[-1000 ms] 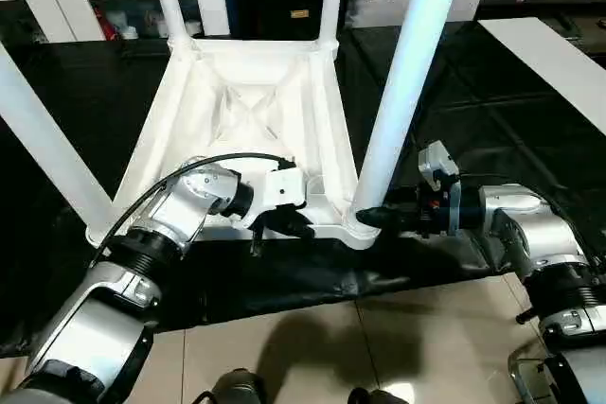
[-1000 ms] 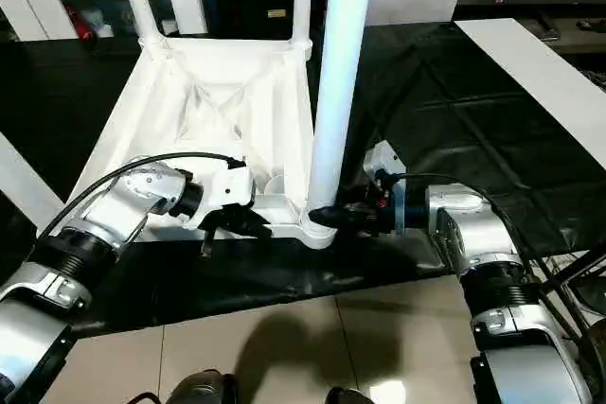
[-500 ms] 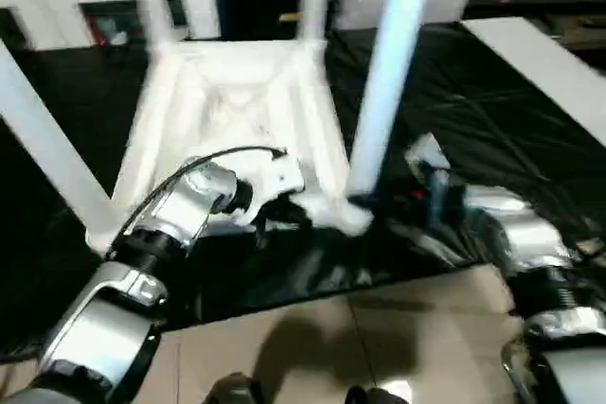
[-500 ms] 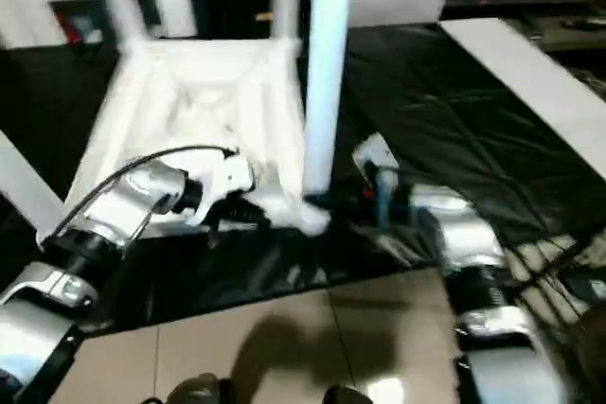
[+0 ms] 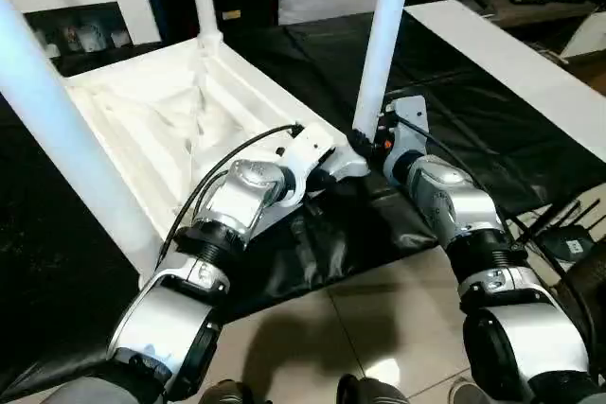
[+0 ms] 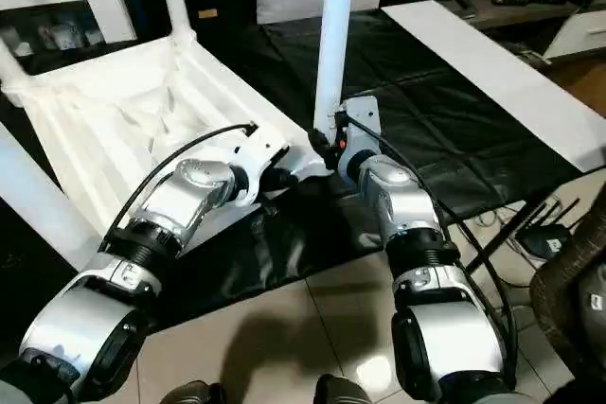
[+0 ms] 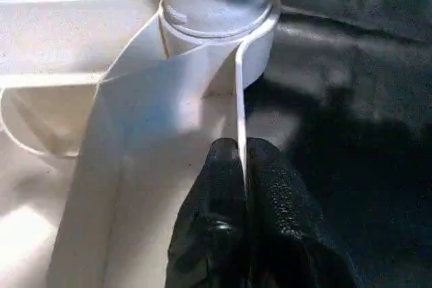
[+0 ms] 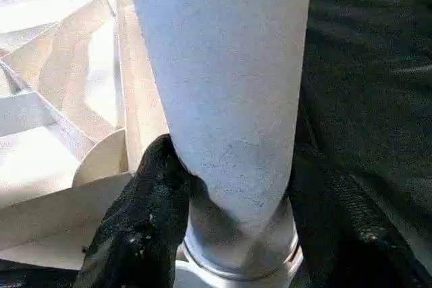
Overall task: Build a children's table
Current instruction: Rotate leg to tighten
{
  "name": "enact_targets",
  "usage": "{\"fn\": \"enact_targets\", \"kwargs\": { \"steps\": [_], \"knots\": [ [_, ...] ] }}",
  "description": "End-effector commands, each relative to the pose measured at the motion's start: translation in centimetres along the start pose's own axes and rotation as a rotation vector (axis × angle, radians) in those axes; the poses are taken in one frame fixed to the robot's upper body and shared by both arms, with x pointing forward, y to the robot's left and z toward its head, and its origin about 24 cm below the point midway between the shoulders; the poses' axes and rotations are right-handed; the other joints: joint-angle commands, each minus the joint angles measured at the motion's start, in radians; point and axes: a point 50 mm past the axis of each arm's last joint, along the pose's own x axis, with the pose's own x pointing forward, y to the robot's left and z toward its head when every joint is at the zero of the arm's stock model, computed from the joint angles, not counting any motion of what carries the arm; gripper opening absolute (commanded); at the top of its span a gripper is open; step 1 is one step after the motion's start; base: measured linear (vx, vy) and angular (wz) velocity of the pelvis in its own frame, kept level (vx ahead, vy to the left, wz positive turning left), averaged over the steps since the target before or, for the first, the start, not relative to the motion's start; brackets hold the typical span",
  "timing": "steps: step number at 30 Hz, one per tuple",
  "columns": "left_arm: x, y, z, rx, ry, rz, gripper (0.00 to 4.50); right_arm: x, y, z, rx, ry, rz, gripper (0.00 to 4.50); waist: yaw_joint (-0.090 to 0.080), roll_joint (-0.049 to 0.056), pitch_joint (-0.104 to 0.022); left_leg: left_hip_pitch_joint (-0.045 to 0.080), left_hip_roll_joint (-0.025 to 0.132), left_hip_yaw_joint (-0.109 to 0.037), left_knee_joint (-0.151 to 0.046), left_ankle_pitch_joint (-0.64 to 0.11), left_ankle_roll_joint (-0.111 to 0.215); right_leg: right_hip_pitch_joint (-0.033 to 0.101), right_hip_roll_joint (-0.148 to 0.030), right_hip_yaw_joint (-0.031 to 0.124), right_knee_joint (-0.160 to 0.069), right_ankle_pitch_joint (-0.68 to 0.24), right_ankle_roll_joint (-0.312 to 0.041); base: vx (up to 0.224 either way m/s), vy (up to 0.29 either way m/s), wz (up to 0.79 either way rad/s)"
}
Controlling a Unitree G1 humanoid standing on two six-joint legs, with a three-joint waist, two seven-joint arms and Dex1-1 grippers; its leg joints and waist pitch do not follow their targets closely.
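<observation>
Children's table [image 5: 142, 111]: white plastic, lying upside down on a black sheet [image 5: 454, 111] over a work table, ribbed underside up. Compared with a second ago, the top sits turned, its near right corner swung away from the robot; the head camera has also shifted.

Legs: four show standing in corner sockets. Near right leg [image 5: 383, 40] upright in its socket [image 7: 216, 15].

Left gripper [image 7: 243, 187]: fingers pinched together on the thin rim wall of the top, just beside that socket, as before.

Right gripper [image 8: 229, 227]: black fingers [image 8: 145, 214] clamped on either side of the near right leg, low down at the socket collar, unchanged.
</observation>
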Motion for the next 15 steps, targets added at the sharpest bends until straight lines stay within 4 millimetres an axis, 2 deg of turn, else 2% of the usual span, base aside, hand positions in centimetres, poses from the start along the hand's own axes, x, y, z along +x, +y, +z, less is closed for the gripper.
{"fn": "enact_targets", "kwargs": {
  "steps": [1, 3, 6, 8, 9, 10, 11, 12, 14, 15],
  "knots": [
    [0.6, -2.3, 3.6, 0.046, -0.135, -0.123, 0.00, 0.2, 0.5, -0.4, 0.012, 0.014, 0.029, 2.62, 0.019, -0.013, -0.096, 0.010, 0.032, -0.010, -0.062, -0.160, 0.104, 0.079, -0.062, 0.040, -0.062, -0.256, -0.211, 0.000, 0.000, 0.00],
    [0.5, -1.9, 3.1, 0.056, -0.122, -0.115, 0.00, 0.0, 0.4, -0.2, 0.024, -0.016, 0.065, 2.64, 0.028, -0.006, -0.100, 0.010, 0.036, -0.010, -0.060, -0.117, 0.128, 0.081, -0.060, 0.038, -0.051, -0.185, -0.239, 0.000, 0.000, 0.00],
    [0.3, -1.5, 2.6, 0.084, -0.103, -0.112, 0.00, -0.3, 0.0, -0.2, 0.001, -0.025, 0.083, 3.02, 0.044, -0.006, -0.104, 0.013, 0.040, -0.008, -0.056, -0.061, 0.154, 0.080, -0.056, 0.038, -0.037, -0.086, -0.273, 0.000, 0.000, 0.00],
    [0.0, -1.2, 2.2, 0.129, -0.094, -0.127, 0.00, -0.8, -0.7, -0.4, -0.037, -0.024, 0.110, 3.07, 0.051, -0.004, -0.105, 0.015, 0.043, -0.009, -0.054, -0.051, 0.165, 0.078, -0.056, 0.037, -0.034, -0.069, -0.282, 0.000, 0.000, 0.00],
    [-0.2, -0.9, 1.7, 0.151, -0.078, -0.138, 0.00, -1.2, -1.1, -0.5, -0.069, -0.020, 0.142, 3.11, 0.056, -0.004, -0.103, 0.016, 0.044, -0.008, -0.055, -0.072, 0.164, 0.077, -0.057, 0.037, -0.038, -0.091, -0.278, 0.000, 0.000, 0.00],
    [-0.2, -0.9, 1.7, 0.151, -0.078, -0.138, 0.00, -1.2, -1.1, -0.5, -0.069, -0.020, 0.142, 3.33, 0.056, -0.004, -0.103, 0.016, 0.044, -0.008, -0.055, -0.072, 0.164, 0.077, -0.057, 0.037, -0.038, -0.091, -0.278, 0.000, 0.000, 0.00],
    [-0.4, -0.6, 1.3, 0.169, -0.058, -0.151, 0.00, -1.6, -1.5, -0.6, -0.098, -0.015, 0.182, 3.42, 0.061, -0.006, -0.100, 0.018, 0.046, -0.007, -0.057, -0.105, 0.149, 0.078, -0.059, 0.038, -0.044, -0.137, -0.268, 0.000, 0.000, 0.00],
    [-0.5, -0.6, 1.2, 0.172, -0.056, -0.154, 0.00, -1.7, -1.6, -0.6, -0.099, -0.015, 0.186, 3.46, 0.064, -0.003, -0.098, 0.022, 0.048, -0.007, -0.059, -0.129, 0.134, 0.075, -0.059, 0.039, -0.048, -0.171, -0.262, 0.000, 0.000, 0.00],
    [-0.6, -0.4, 0.9, 0.182, -0.044, -0.166, 0.00, -2.1, -2.0, -0.6, -0.103, -0.012, 0.203, 3.62, 0.066, -0.001, -0.095, 0.023, 0.051, -0.009, -0.063, -0.168, 0.108, 0.074, -0.059, 0.038, -0.053, -0.222, -0.245, 0.000, 0.000, 0.00],
    [-1.1, 0.0, 0.4, 0.221, -0.018, -0.196, 0.00, -2.9, -2.8, -0.6, -0.119, -0.012, 0.248, 3.62, 0.070, 0.000, -0.094, 0.027, 0.052, -0.010, -0.064, -0.194, 0.090, 0.073, -0.060, 0.037, -0.058, -0.253, -0.234, 0.000, 0.000, 0.00]
  ]
}}
